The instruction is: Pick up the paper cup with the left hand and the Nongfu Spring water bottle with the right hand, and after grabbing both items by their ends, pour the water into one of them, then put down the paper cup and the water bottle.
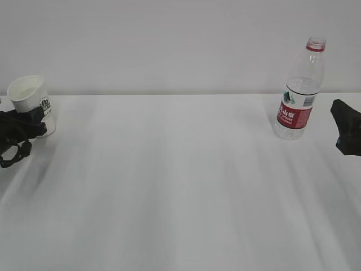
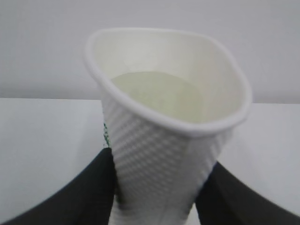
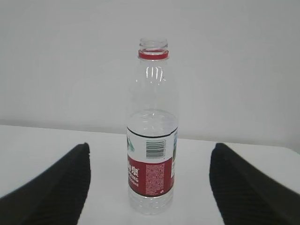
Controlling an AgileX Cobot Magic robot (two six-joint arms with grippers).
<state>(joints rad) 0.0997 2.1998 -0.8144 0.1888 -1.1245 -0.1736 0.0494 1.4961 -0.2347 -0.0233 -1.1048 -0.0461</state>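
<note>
- Table (image 1: 180,192), white, fills the near foreground and carries everything else.
- Right hand (image 3: 150,187) spread wide and empty, jaws either side of the bottle (image 1: 299,90) but clear of it; the bottle stands upright at far right, uncapped, holding some water (image 3: 152,124).
- Left hand (image 2: 154,192) clamped on the lower wall of the cup (image 2: 166,122), squeezing the rim out of round; cup sits at far left, tilted, liquid visible inside.
- Step, as I read it: water poured, bottle back down, cup being set down.
- Next: open the left hand and let go of the cup.
</note>
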